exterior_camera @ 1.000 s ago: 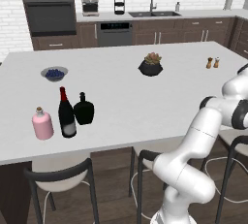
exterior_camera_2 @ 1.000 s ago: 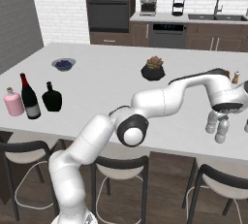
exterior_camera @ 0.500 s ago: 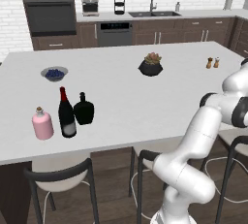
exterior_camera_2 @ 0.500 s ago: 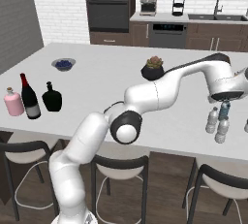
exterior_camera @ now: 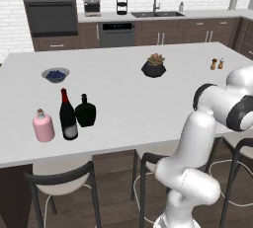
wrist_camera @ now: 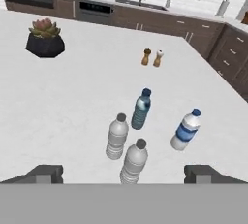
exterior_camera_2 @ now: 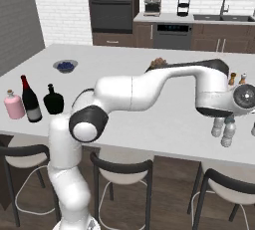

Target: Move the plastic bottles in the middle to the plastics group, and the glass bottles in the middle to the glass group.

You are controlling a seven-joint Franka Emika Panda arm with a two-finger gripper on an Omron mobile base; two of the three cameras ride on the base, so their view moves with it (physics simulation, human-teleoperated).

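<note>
My gripper (wrist_camera: 125, 174) is open and hovers over the plastics group at the counter's right end. Between and below its fingertips (wrist_camera: 46, 173) stands a small clear bottle (wrist_camera: 133, 161) with a grey cap, untouched. A second clear bottle (wrist_camera: 116, 136) and the translucent blue bottle (wrist_camera: 141, 109) with a dark cap stand just beyond. In the right base view the clear bottles (exterior_camera_2: 223, 129) sit under my hand. At the left end the dark wine bottle (exterior_camera: 67, 115) stands between the pink corked bottle (exterior_camera: 43, 126) and the black flask (exterior_camera: 85, 111).
A white bottle with a blue label (wrist_camera: 185, 130) stands to the right of the group. The salt and pepper shakers (wrist_camera: 151, 57) are further back. A potted succulent (exterior_camera: 154, 66) and a bowl of blueberries (exterior_camera: 55, 75) sit mid-counter. Stools line the near edge.
My wrist and elbow have shifted a little above the bottles with the jaws staying open. No bottle on the counter has moved.
</note>
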